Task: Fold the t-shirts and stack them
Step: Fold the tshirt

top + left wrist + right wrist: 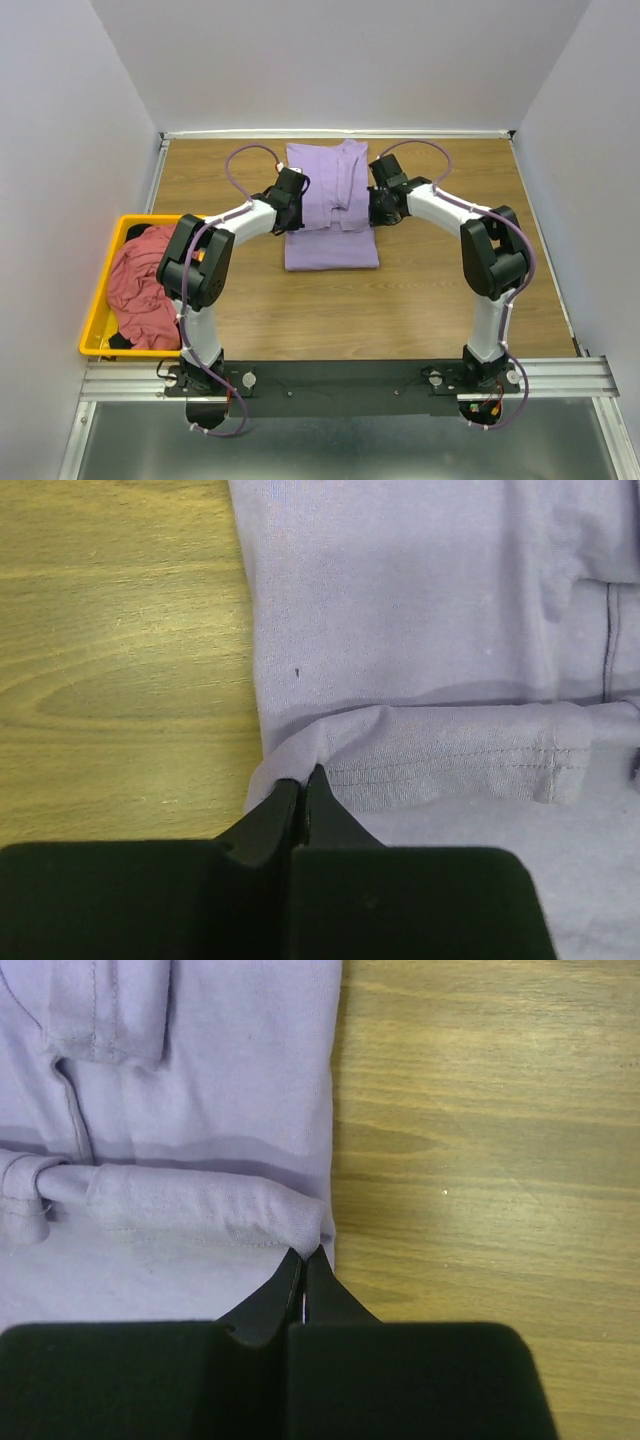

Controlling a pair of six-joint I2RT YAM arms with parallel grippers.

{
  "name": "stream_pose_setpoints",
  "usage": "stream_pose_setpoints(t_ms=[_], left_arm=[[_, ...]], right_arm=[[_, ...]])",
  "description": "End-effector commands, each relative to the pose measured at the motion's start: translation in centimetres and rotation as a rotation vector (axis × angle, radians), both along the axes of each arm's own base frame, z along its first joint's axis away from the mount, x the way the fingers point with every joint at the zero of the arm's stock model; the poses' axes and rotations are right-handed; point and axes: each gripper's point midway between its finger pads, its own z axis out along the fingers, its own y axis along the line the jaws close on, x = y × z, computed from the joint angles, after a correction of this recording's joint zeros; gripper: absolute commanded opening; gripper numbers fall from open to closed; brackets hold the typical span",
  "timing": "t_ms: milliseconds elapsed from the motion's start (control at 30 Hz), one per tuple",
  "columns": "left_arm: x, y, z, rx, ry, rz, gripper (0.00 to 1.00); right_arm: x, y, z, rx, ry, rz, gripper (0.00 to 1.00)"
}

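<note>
Left end effector (303,778) pinched shut on left folded edge of lavender t-shirt (330,245); right end effector (304,1258) same, right edge. Shirt lies centre-back of worktop (450,300). Likely risk: shallow bites slip, or uneven pull skews fold. Red-pink t-shirt (140,285) sits in yellow bin (100,300), left edge.

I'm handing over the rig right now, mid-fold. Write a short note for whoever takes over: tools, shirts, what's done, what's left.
Left tool: shut, pinching a fold at the left edge of the lavender t-shirt.
Right tool: shut, pinching the same shirt's right edge.
Lavender t-shirt: on the table, far middle, sleeves folded in.
Red-pink t-shirt and dark t-shirt: crumpled in the yellow bin at the left.
Done: sleeves in, crosswise fold begun.
Left: finish this fold, then fold the other two and stack them.
</note>
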Motion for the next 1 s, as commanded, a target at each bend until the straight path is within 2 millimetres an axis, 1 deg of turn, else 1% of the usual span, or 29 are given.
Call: stream_pose_setpoints(t_ms=[0, 67, 100, 133, 167, 200, 233, 267, 300, 333, 367, 400, 433, 467, 500, 567, 600, 633, 667, 700, 733, 767, 800, 833, 867, 900, 933, 967], left_arm=[[1.7, 1.3, 0.2, 0.051, -0.049, 0.036, 0.03], [1.8, 1.1, 0.3, 0.045, -0.052, 0.031, 0.07], [1.8, 1.1, 0.5, 0.042, -0.057, 0.027, 0.13], [1.8, 1.0, 0.6, 0.039, -0.059, 0.024, 0.16], [1.9, 0.9, 0.9, 0.039, -0.066, 0.019, 0.19], [1.9, 1.0, 1.4, 0.036, -0.074, 0.018, 0.29], [1.9, 0.9, 1.9, 0.034, -0.084, 0.019, 0.34], [2.0, 0.9, 2.4, 0.029, -0.095, 0.021, 0.39], [2.1, 1.0, 3.5, 0.023, -0.116, 0.023, 0.43], [2.1, 1.0, 4.1, 0.019, -0.126, 0.024, 0.43], [2.0, 0.9, 4.7, 0.013, -0.137, 0.026, 0.45], [1.8, 0.9, 6.1, 0.002, -0.156, 0.027, 0.48], [1.8, 0.8, 6.9, -0.010, -0.169, 0.028, 0.48], [1.6, 0.7, 7.7, -0.020, -0.179, 0.029, 0.48], [1.1, 0.2, 9.3, -0.038, -0.207, 0.021, 0.49], [0.0, -0.1, 10.1, -0.063, -0.218, 0.026, 0.49], [-1.1, -0.4, 10.6, -0.083, -0.222, 0.014, 0.48], [-1.7, -0.8, 10.7, -0.100, -0.221, 0.008, 0.46], [-3.0, -1.4, 10.3, -0.134, -0.206, -0.005, 0.42], [-3.1, -1.4, 10.3, -0.143, -0.203, 0.005, 0.42], [-4.3, -2.3, 9.6, -0.177, -0.190, -0.029, 0.37], [-4.9, -2.8, 9.1, -0.197, -0.182, -0.045, 0.34], [-5.6, -3.4, 8.4, -0.217, -0.165, -0.049, 0.33], [-6.4, -3.8, 7.0, -0.236, -0.143, -0.067, 0.20], [-6.9, -4.2, 6.2, -0.246, -0.128, -0.079, 0.17], [-7.1, -4.4, 5.5, -0.261, -0.115, -0.076, 0.17], [-7.6, -4.8, 4.1, -0.275, -0.097, -0.089, 0.13], [-7.8, -5.1, 3.5, -0.282, -0.085, -0.097, 0.10]], right_arm=[[1.7, -1.1, -0.6, -0.051, -0.045, -0.021, 0.01], [1.7, -1.1, -0.7, -0.058, -0.046, -0.020, 0.04], [1.7, -1.1, -0.6, -0.057, -0.049, -0.022, 0.07], [1.7, -1.2, -0.5, -0.053, -0.049, -0.020, 0.13], [1.6, -1.1, -0.2, -0.049, -0.054, -0.019, 0.16], [1.6, -1.0, 0.1, -0.044, -0.060, -0.016, 0.21], [1.6, -0.9, 1.1, -0.034, -0.080, -0.003, 0.28], [1.7, -0.9, 1.6, -0.032, -0.090, 0.000, 0.32], [1.7, -0.8, 2.1, -0.031, -0.103, 0.004, 0.35], [1.8, -0.8, 3.3, -0.030, -0.132, 0.012, 0.41], [1.8, -0.8, 3.9, -0.032, -0.146, 0.015, 0.43], [1.7, -0.5, 4.6, -0.030, -0.162, 0.023, 0.45], [1.6, -0.3, 5.6, -0.024, -0.184, 0.035, 0.47], [1.4, -0.1, 6.0, -0.015, -0.191, 0.046, 0.47], [1.1, 0.7, 6.4, -0.006, -0.200, 0.070, 0.47], [0.0, 2.0, 6.6, 0.025, -0.197, 0.129, 0.46], [-0.6, 3.5, 6.7, 0.056, -0.200, 0.171, 0.45], [-1.0, 4.2, 6.6, 0.068, -0.200, 0.194, 0.42], [-1.6, 5.2, 6.0, 0.081, -0.192, 0.220, 0.36], [-1.7, 5.1, 5.5, 0.078, -0.180, 0.218, 0.36], [-2.3, 6.4, 5.3, 0.111, -0.171, 0.247, 0.30], [-2.6, 7.0, 5.0, 0.122, -0.165, 0.262, 0.28], [-3.2, 7.7, 4.0, 0.128, -0.146, 0.282, 0.27], [-3.1, 8.4, 3.8, 0.145, -0.150, 0.292, 0.26], [-3.4, 9.0, 3.3, 0.162, -0.134, 0.307, 0.24], [-3.5, 9.4, 2.9, 0.168, -0.129, 0.315, 0.22], [-3.6, 10.0, 2.0, 0.182, -0.116, 0.329, 0.20], [-3.7, 10.3, 1.6, 0.189, -0.108, 0.335, 0.19]])
